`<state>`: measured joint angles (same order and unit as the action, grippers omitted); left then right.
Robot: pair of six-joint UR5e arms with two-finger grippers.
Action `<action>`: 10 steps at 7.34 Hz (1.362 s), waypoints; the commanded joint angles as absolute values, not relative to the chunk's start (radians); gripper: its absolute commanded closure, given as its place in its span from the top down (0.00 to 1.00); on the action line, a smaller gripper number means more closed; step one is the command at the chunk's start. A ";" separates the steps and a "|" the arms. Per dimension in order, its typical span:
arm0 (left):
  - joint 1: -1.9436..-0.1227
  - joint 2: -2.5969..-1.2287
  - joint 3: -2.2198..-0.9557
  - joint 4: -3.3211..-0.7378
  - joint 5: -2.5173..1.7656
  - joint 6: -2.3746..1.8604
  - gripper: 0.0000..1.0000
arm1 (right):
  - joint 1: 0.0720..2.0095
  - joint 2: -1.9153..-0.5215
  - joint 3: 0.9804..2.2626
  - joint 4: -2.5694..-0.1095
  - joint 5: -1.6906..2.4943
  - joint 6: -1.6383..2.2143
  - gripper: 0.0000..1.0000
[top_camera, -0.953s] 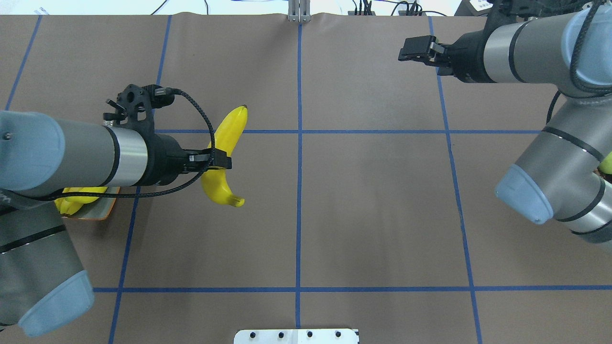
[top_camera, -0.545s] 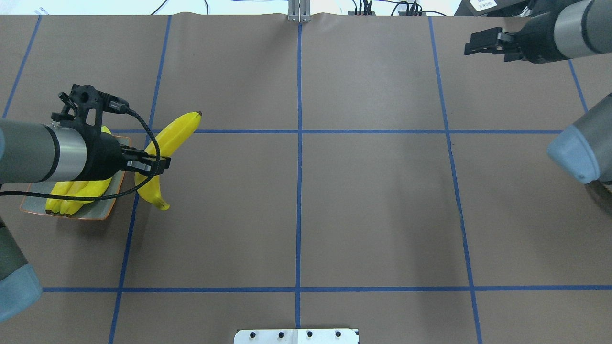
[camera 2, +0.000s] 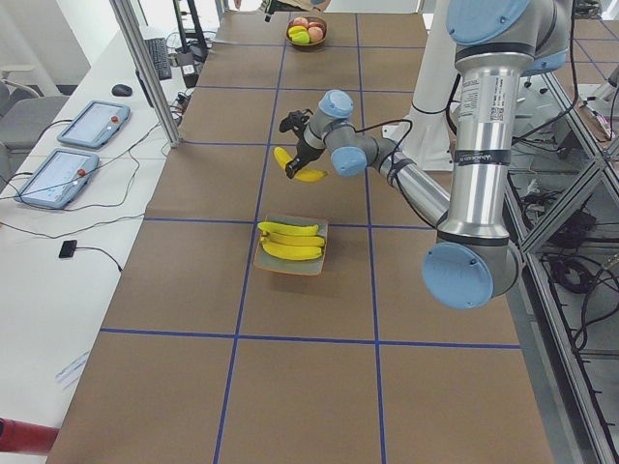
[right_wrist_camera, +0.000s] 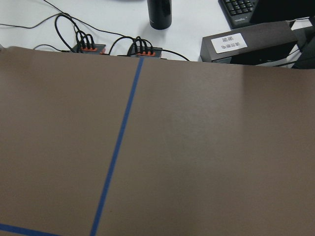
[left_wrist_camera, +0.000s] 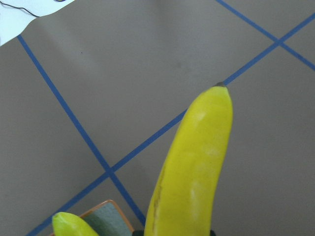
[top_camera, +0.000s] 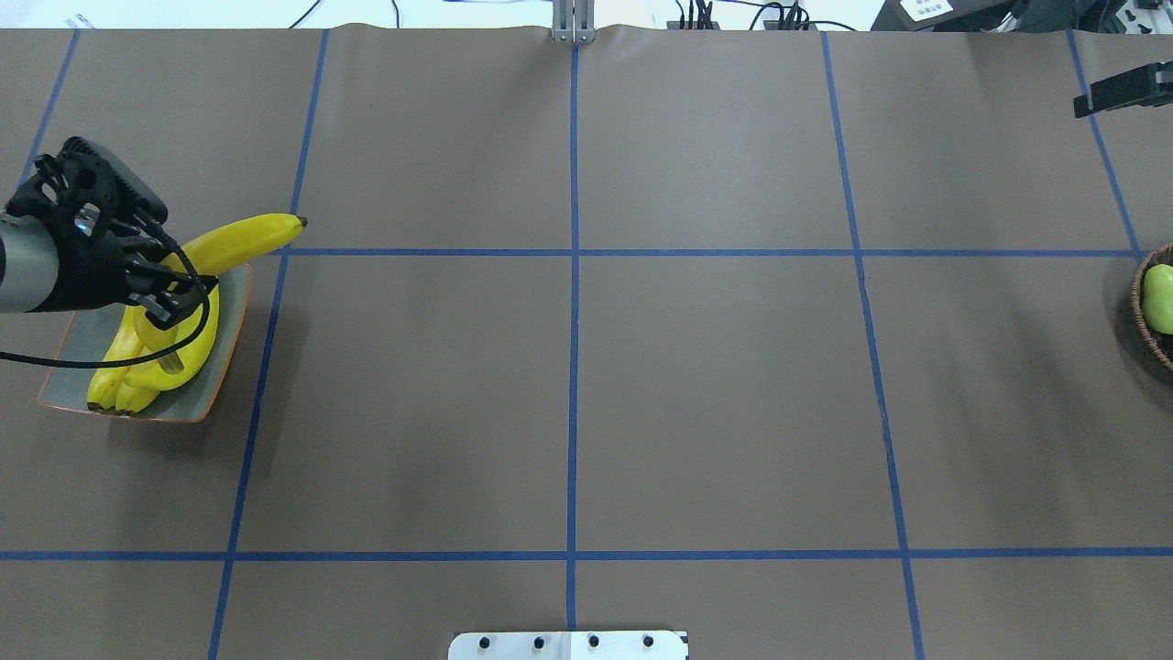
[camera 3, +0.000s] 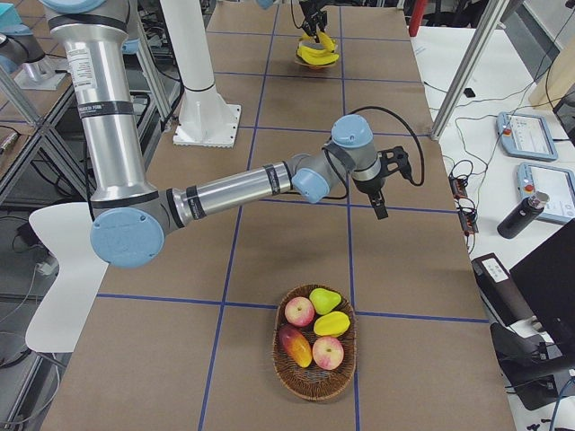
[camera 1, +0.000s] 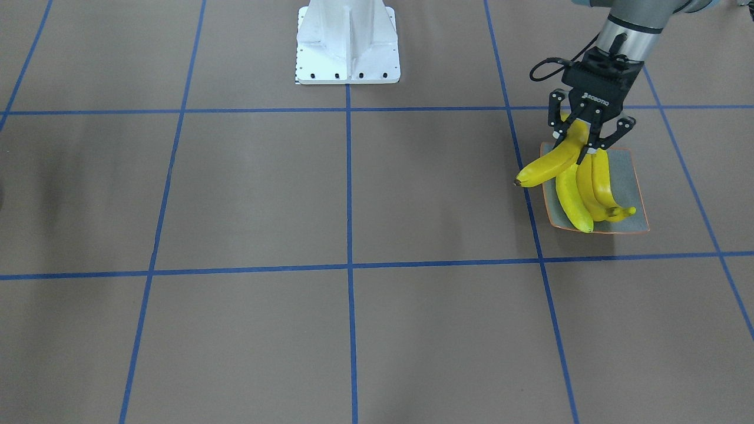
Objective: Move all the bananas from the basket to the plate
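At the left edge of the bench, the plate [top_camera: 229, 323] is seen with three bananas [top_camera: 137, 383] laid side by side on it. Above them a fourth banana [top_camera: 240, 240] is held by the left tool [top_camera: 172, 300], which is closed on it; its dark tip reaches past the plate's far rim. At the right edge the basket [top_camera: 1140, 307] is placed. Near the far right corner the right tool [top_camera: 1120, 89] is partly seen; it is empty, but whether it is open or closed cannot be told.
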<state>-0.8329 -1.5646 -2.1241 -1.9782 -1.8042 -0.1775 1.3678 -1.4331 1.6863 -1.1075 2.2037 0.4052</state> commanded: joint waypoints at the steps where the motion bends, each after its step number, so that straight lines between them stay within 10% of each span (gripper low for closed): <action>1: -0.906 -1.555 -2.051 -1.982 -1.804 0.093 0.00 | 1.452 -1.459 1.599 -1.108 2.240 0.191 1.00; 5: -0.933 -1.534 -1.791 -2.283 -1.805 0.247 0.00 | 1.496 -1.479 1.555 -1.108 2.244 0.095 1.00; 10: -1.023 -1.526 -1.775 -2.312 -2.215 0.138 0.00 | 1.505 -1.474 1.555 -1.108 2.244 0.101 1.00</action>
